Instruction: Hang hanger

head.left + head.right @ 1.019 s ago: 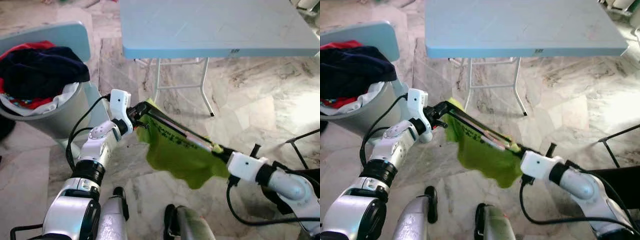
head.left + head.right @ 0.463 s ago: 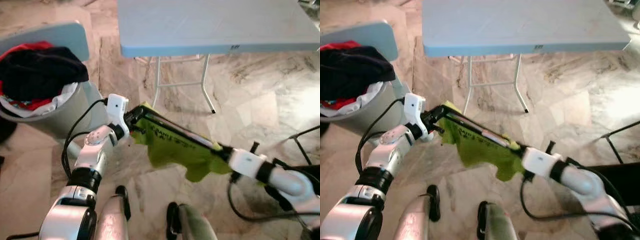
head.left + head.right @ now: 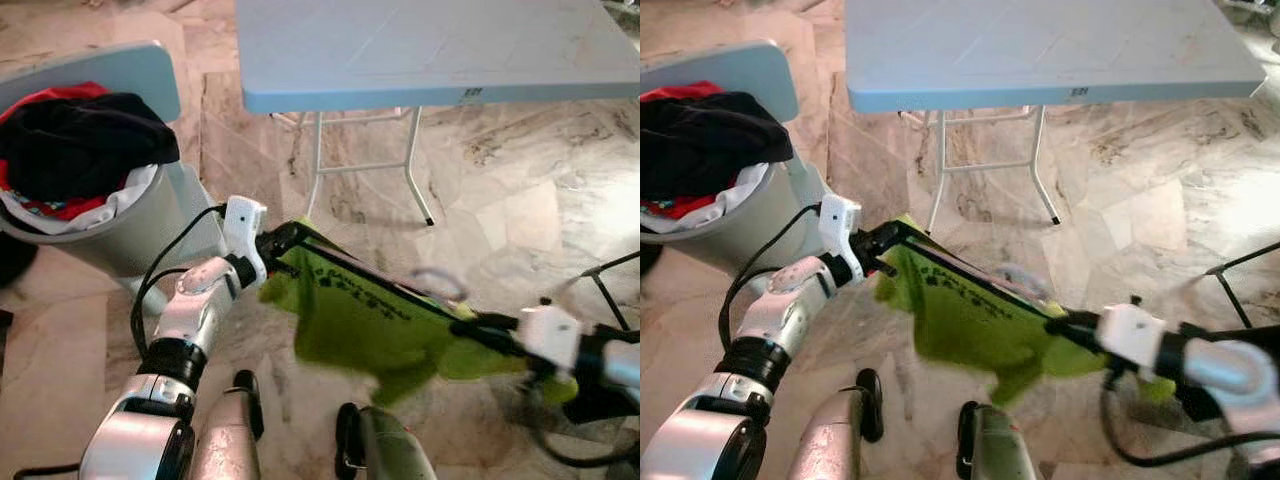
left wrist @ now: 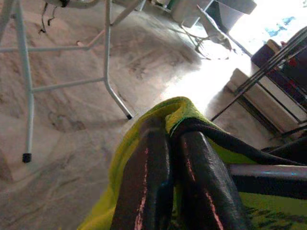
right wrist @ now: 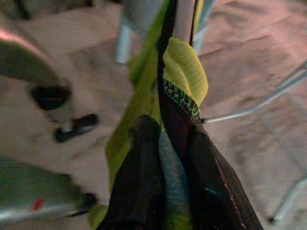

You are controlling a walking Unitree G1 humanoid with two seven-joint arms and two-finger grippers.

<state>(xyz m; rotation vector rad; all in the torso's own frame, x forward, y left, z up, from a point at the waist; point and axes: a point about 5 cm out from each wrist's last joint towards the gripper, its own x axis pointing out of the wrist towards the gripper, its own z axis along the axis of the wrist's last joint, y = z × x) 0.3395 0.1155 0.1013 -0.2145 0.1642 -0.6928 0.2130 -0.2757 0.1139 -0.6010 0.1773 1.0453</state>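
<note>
A black hanger carries a lime green garment low over the floor, in front of my body. My left gripper is shut on the hanger's left end; in the left wrist view its fingers pinch the black trim and green cloth. My right gripper is shut on the hanger's right end, blurred by motion. The right wrist view has its fingers closed around the bar and the fabric's hem. The hanger's hook sticks up, blurred, near the right gripper.
A pale blue folding table on white legs stands ahead. A grey laundry basket piled with dark and red clothes sits at the left. Thin black frame legs lie at the right on the marble floor.
My right arm has swung to the right and is blurred, pulling the hanger's right end with it. The garment hangs wider and lower. The left gripper has barely shifted.
</note>
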